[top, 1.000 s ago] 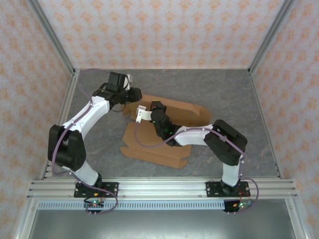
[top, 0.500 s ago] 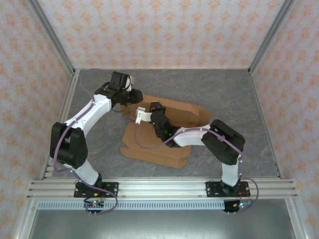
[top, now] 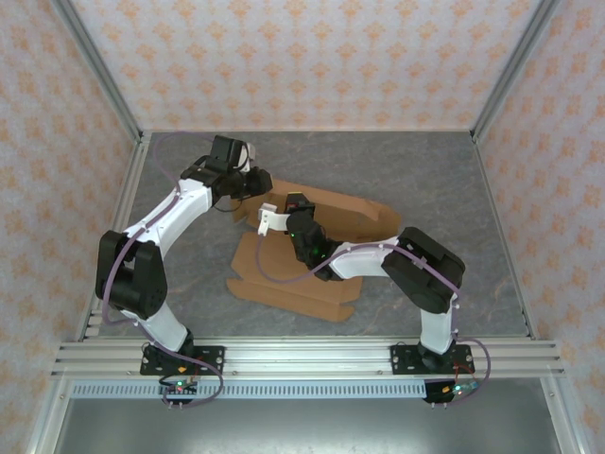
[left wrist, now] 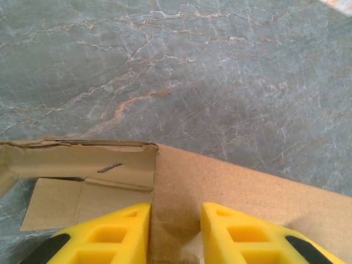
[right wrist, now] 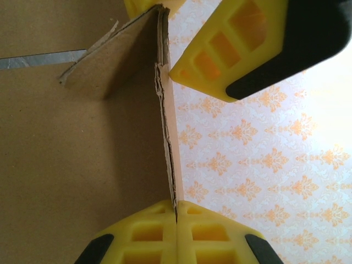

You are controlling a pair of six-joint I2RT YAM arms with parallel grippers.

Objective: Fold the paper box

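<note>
The box [top: 302, 284] is seen mid-counter [top: 435, 170]. It is brown cardboard, partly folded, with a flat panel laid towards the near edge and raised parts at its far side.

The right pincer [top: 284, 210] is held over the far-left part of the box. In the right wrist view it is closed tight on the top edge of an upright wall [right wrist: 137, 110] of the box, with the thin cardboard pinched between its fingers [right wrist: 137, 236].

The left pincer [top: 253, 183] is placed at the box's far-left corner, at the far end of the same wall. In the left wrist view its fingers [left wrist: 110, 236] are set a narrow gap apart with cardboard between them. A flap [left wrist: 82, 162] is seen folded inward to their left. Whether these fingers press the wall cannot be told.
</note>
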